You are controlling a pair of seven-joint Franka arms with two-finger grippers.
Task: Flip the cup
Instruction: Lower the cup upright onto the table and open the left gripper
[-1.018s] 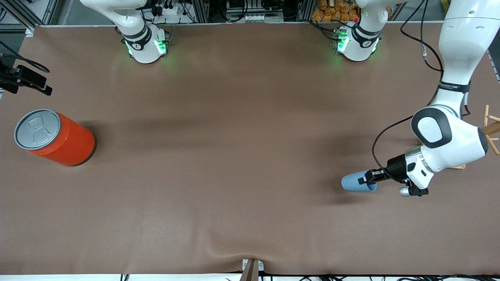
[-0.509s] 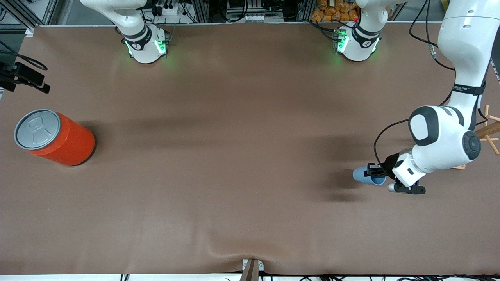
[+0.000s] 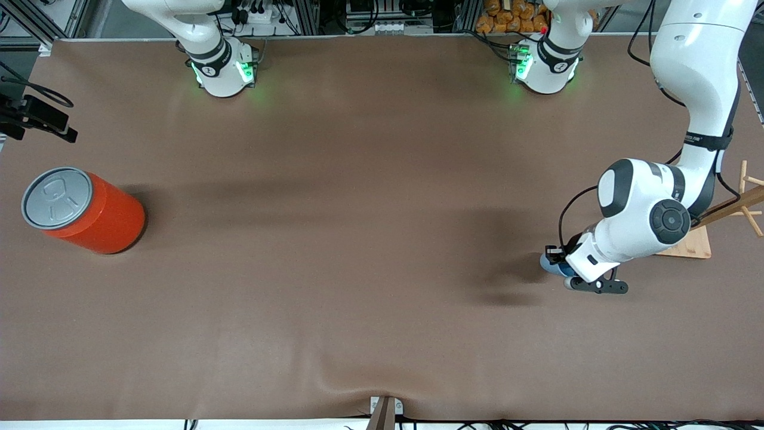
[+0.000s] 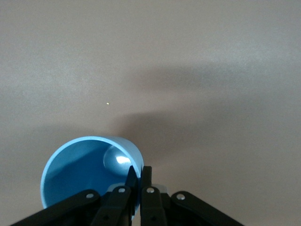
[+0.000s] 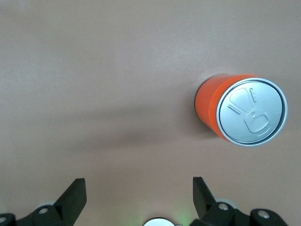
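Cup (image 4: 89, 172) pinched at its rim by left gripper (image 4: 137, 181) near the wooden rack (image 3: 692, 242), mouth now facing up; lower level, release gently; right gripper (image 5: 136, 195) waits wide above can (image 5: 240, 113).

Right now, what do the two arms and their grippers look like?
Both arms are glossy white with black joint bands and caps; their bases glow green. A black cable loops along the left arm, which carries small dark lettering on a band. The left gripper has thin black fingers on black linkage. The right gripper has broad black fingers with silver screws.
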